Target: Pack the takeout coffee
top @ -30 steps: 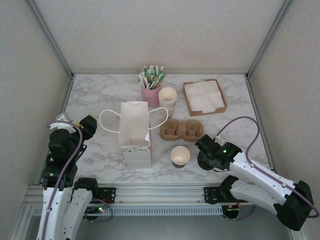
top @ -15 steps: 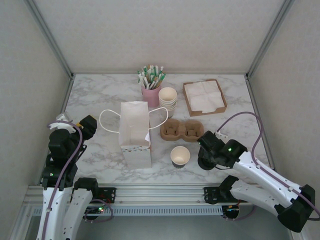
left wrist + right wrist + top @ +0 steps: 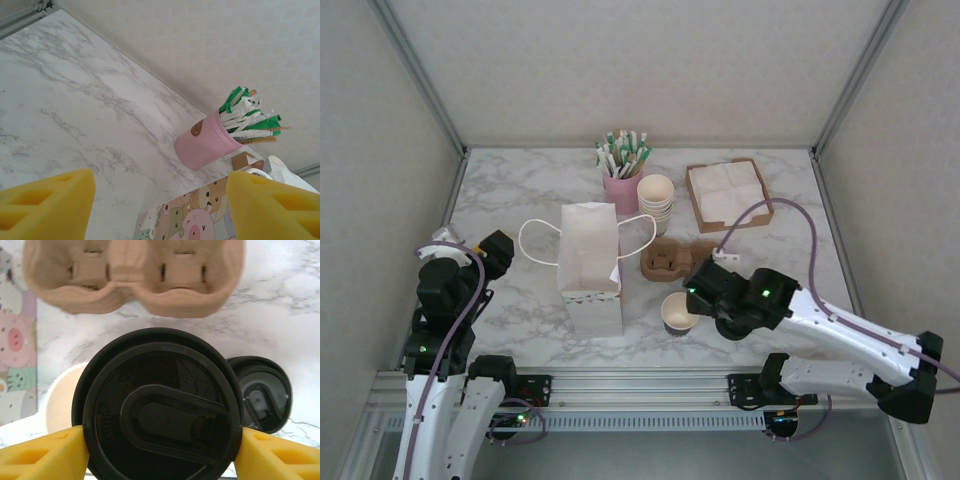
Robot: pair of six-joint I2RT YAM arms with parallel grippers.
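Right gripper (image 3: 162, 445) pinches black lid (image 3: 162, 405) flat by its rim at frame centre, likely to cap the open takeout coffee cup (image 3: 60, 402) at lower left. Left gripper (image 3: 160, 192) spread, empty, seemingly idle. Paper bag (image 3: 590, 265) stands open-topped left of cup.

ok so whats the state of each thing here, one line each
paper cup: upright, no lid on
black lid: held flat in the right gripper, not on the cup
right gripper: shut on the black lid
left gripper: open, nothing held
paper bag: standing upright
cup carrier: both wells empty
spare lid: lying on the table
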